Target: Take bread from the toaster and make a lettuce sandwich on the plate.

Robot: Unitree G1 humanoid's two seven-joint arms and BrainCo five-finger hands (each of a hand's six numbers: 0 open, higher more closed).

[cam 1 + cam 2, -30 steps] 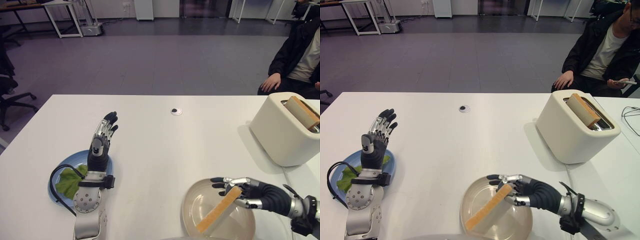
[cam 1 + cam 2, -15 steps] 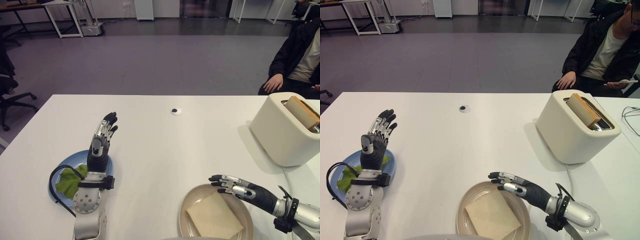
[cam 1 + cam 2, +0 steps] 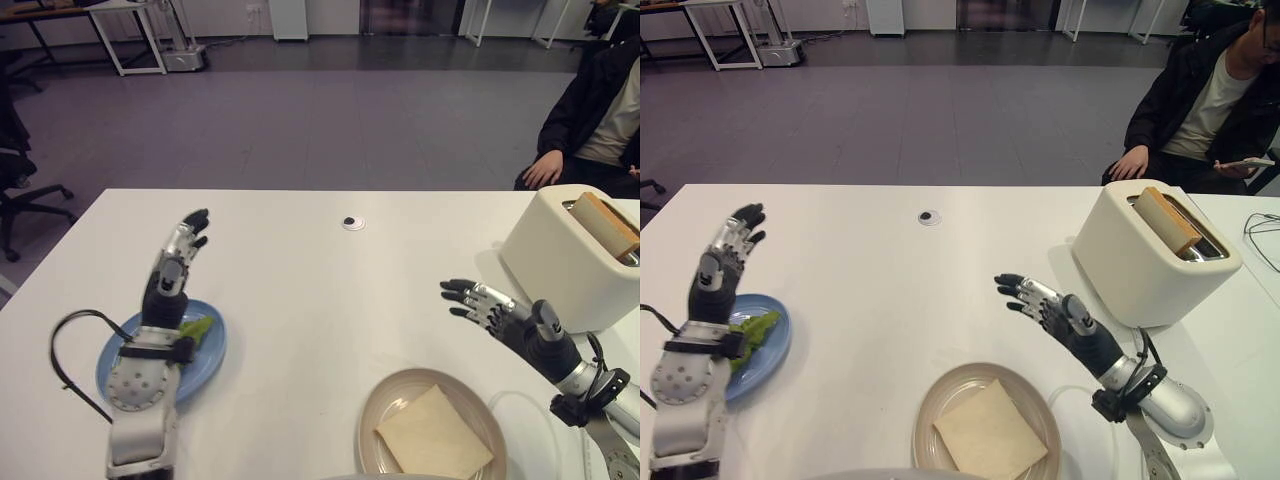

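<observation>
Bread (image 3: 433, 443) flat on plate (image 3: 386, 400); right hand (image 3: 512, 317) empty, fingers spread.

The tabletop (image 3: 300, 300) is plain white. The toaster (image 3: 565, 270) is cream, and the toaster slice (image 3: 605, 222) is tan with a browner crust. The beige plate (image 3: 375, 410) carries a paler plate slice (image 3: 433, 446). Bright green lettuce (image 3: 752, 330) lies on a light blue plate (image 3: 768, 350). The left hand (image 3: 170, 275) and right hand (image 3: 505, 315) are silver, dark grey and black.
</observation>
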